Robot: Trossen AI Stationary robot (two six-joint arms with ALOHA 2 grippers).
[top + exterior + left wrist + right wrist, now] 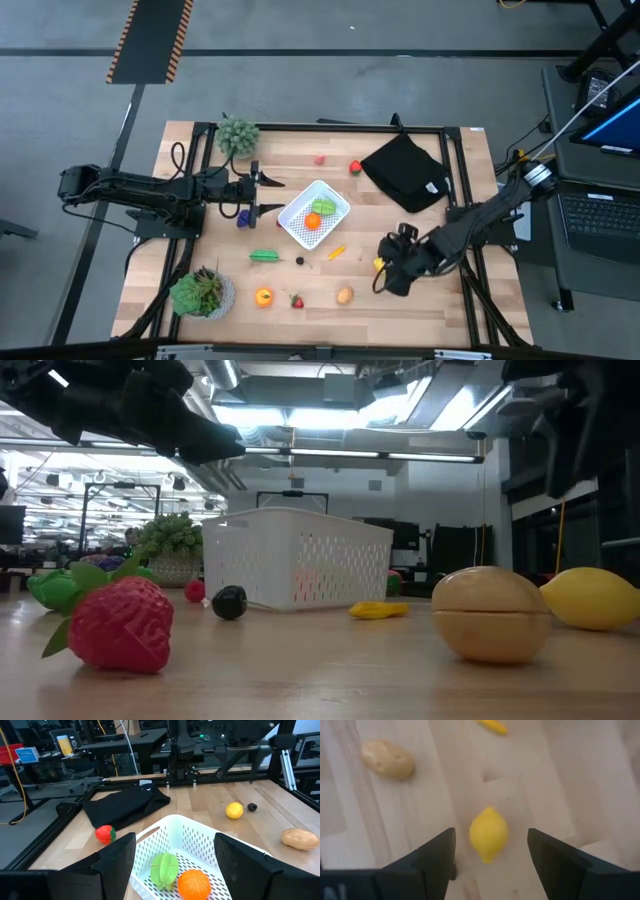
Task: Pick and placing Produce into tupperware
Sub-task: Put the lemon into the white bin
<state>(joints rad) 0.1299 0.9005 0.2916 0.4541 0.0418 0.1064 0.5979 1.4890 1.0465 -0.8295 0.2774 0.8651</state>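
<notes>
The tupperware (314, 213) sits mid-table holding two pieces: one orange (194, 884), one green fruit (165, 868). The left gripper (175, 865) hangs beside it, jaws apart and empty. The right gripper (490, 850), jaws apart, straddles one lemon (489, 833), seemingly lining up a grasp.

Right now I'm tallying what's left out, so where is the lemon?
The lemon lies on the table's right front part in the high view, directly under the open right tool, with a small black berry its nearest neighbour.
</notes>
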